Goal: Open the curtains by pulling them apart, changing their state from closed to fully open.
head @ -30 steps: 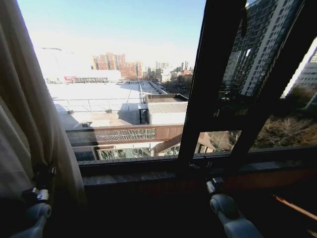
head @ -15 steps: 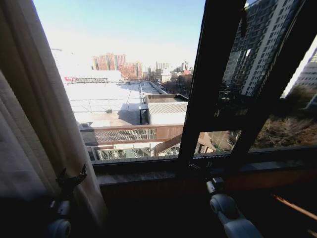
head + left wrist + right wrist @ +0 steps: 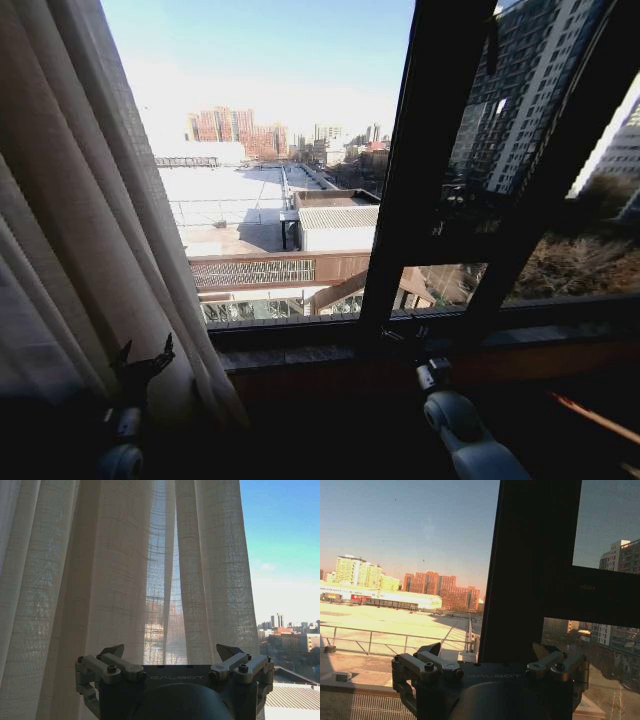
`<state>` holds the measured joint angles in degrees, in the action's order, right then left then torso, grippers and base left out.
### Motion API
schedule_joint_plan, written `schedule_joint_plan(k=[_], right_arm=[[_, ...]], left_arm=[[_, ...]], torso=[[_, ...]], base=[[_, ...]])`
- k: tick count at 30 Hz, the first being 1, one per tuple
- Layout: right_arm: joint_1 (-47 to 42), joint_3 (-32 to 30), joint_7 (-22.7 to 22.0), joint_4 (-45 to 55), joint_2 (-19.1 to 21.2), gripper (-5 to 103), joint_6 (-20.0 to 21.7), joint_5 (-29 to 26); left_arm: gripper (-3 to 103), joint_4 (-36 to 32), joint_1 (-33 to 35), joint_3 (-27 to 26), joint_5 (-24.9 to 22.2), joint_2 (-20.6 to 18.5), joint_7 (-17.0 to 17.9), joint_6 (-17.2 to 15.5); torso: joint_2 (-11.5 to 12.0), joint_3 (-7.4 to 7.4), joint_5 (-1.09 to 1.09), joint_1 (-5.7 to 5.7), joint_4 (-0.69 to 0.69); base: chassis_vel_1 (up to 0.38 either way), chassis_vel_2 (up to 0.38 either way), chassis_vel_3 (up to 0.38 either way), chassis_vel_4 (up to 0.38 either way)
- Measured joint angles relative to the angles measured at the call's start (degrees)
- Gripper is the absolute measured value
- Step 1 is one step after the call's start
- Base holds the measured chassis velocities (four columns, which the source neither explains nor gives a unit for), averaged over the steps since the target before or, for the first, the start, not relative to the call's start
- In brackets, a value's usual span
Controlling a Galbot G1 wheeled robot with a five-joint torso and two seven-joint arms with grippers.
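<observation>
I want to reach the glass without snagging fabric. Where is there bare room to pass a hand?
Free: the stretch between the curtain edge and the dark frame post, above the sill. Crowded: the left side, where pleats hang before the open left gripper.

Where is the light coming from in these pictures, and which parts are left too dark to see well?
Head view: bright sky backlights everything; the sill and both arms sit in deep shadow, the dark window frame bar is a silhouette. Left wrist view: daylight shines through the sheer cream pleated curtain, the open left pincer is dim. Right wrist view: warm cast, open right pincer shadowed.
</observation>
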<state>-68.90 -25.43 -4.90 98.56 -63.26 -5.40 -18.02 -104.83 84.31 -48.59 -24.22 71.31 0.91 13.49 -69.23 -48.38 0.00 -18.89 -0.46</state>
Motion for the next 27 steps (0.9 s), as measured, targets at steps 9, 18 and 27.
schedule_joint_plan(k=[9, 18, 27], right_arm=[[0.00, 0.00, 0.00, 0.00, 0.00, 100, 0.00, 0.00], [0.00, 0.00, 0.00, 0.00, 0.00, 100, 0.00, 0.00], [0.00, 0.00, 0.00, 0.00, 0.00, 100, 0.00, 0.00]], left_arm=[[100, 0.98, 0.23, -0.23, 0.01, -0.79, -0.26, 0.80], [100, 1.10, 0.46, -0.27, -0.02, -0.97, -0.26, 0.87], [100, 1.10, 0.45, -0.27, -0.02, -0.97, -0.25, 0.87]], torso=[[0.00, 0.00, 0.00, 0.00, 0.00], [0.00, 0.00, 0.00, 0.00, 0.00], [0.00, 0.00, 0.00, 0.00, 0.00]], base=[[0.000, 0.000, 0.000, 0.000], [0.000, 0.000, 0.000, 0.000], [0.000, 0.000, 0.000, 0.000]])
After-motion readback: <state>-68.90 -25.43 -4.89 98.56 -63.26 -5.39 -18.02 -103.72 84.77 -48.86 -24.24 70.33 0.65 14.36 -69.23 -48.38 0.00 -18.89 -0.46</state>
